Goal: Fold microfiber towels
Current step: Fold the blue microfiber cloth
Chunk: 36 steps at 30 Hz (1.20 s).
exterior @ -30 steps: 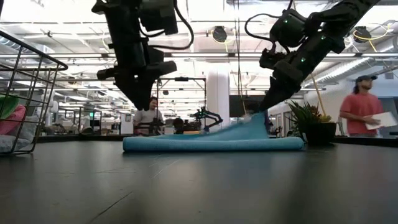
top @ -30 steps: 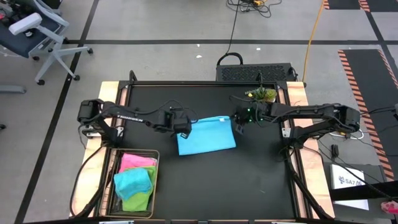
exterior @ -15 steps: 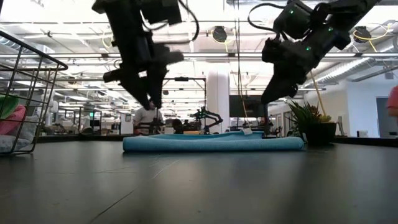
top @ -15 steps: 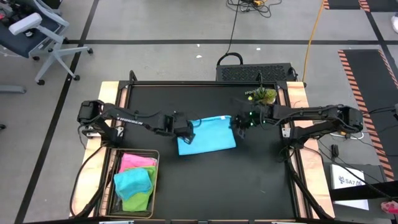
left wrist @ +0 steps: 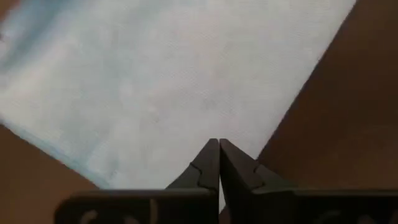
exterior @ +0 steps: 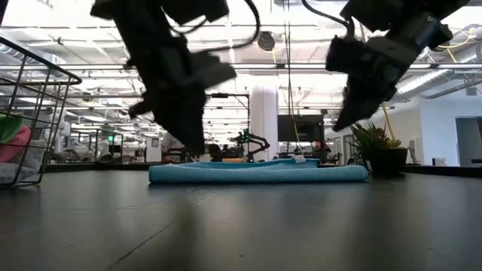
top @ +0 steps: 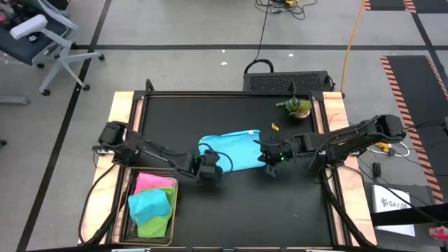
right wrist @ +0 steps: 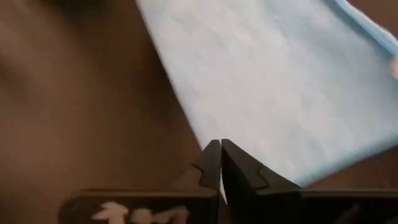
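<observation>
A light blue microfiber towel lies folded flat in the middle of the black table, seen as a low blue strip in the low view. My left gripper is shut by the towel's near left corner. My right gripper is shut by its near right corner. In each wrist view the shut fingertips point at the towel's near edge. In the low view both grippers stand above the towel. Pink, teal and lime green towels lie in the basket.
The wire mesh basket stands at the table's near left, its rim showing at the low view's left. A small potted plant sits at the far right. Bare black tabletop lies near of the towel.
Both grippers have swung from the towel's far side toward the table's near edge, ending by its near corners; the left has also sunk lower. The right gripper has let go of the towel's raised right part, which has dropped flat.
</observation>
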Motion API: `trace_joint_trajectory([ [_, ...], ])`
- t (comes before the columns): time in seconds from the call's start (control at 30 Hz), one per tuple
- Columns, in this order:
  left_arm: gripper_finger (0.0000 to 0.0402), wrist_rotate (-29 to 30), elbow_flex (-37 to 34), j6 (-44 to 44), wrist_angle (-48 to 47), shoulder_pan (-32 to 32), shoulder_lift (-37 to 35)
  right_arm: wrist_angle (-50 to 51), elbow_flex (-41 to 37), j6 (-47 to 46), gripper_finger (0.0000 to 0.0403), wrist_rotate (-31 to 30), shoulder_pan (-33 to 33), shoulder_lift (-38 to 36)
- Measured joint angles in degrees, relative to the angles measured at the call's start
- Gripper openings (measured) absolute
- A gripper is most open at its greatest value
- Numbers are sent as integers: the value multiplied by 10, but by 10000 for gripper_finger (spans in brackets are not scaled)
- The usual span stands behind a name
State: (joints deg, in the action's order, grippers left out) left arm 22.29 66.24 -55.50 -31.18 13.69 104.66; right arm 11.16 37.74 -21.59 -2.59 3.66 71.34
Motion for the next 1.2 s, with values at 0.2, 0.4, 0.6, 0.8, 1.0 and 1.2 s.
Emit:
trace_joint_trajectory([
  [0.2,4,-24,0,16,5,-2,38,1,-1,-10,0,-23,15,35],
  [0.4,4,-24,-1,30,-10,-10,34,-14,-5,-33,0,-38,14,87],
  [0.6,8,-33,0,40,-21,-14,32,-40,-5,-59,0,-29,20,146],
  [0.8,3,-30,0,45,-20,-12,27,-41,-2,-107,0,6,57,164],
  [1.0,8,-33,0,44,-17,-12,26,-33,-3,-188,0,36,123,160],
  [1.2,8,-44,0,51,-17,-12,26,-24,-3,-285,0,44,183,156],
])
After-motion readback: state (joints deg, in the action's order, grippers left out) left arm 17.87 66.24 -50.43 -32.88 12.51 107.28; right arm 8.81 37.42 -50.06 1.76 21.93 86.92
